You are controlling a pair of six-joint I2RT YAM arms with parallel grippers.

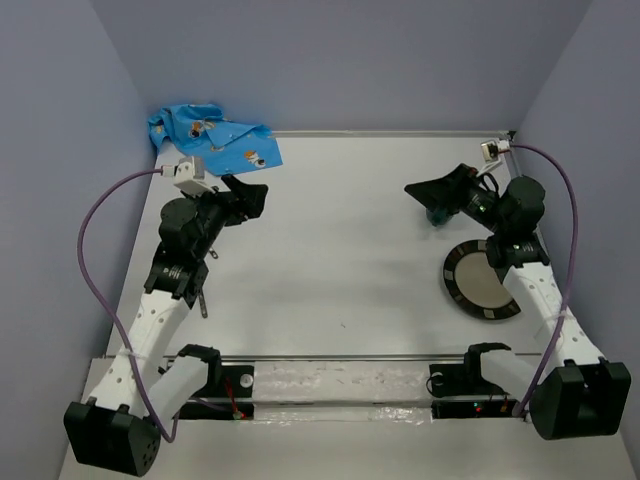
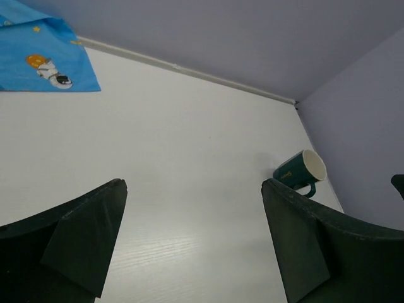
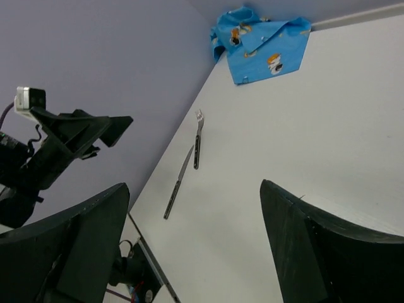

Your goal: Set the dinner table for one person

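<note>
Between pale lilac walls (image 1: 330, 60), the white dinner table (image 1: 340, 250) fills the scene, its metal rails running along the far and near edges, with the two arms bolted at the near edge. At the far-left corner a blue cloth (image 1: 215, 135) printed with cartoon figures lies rumpled, partly riding up against the wall. The left gripper (image 2: 192, 184) hovers above the tabletop near the left edge, just in front of the cloth, jaws spread wide and holding nothing. Along the left edge a fork (image 3: 197, 139) and a knife (image 3: 179, 183) lie roughly end to end but apart, the fork closer to the cloth, the knife closer to the near edge; from above, the left arm hides part of both. Near the right edge a round plate (image 1: 483, 280) with a dark rim and a beige centre sits flat, partly covered by the right arm. Farther back on the same side a dark green mug (image 2: 300, 170) with a pale inside stands upright, its mouth facing up. The right gripper (image 3: 194, 186) hangs high above the tabletop, jaws likewise wide apart and empty.
</note>
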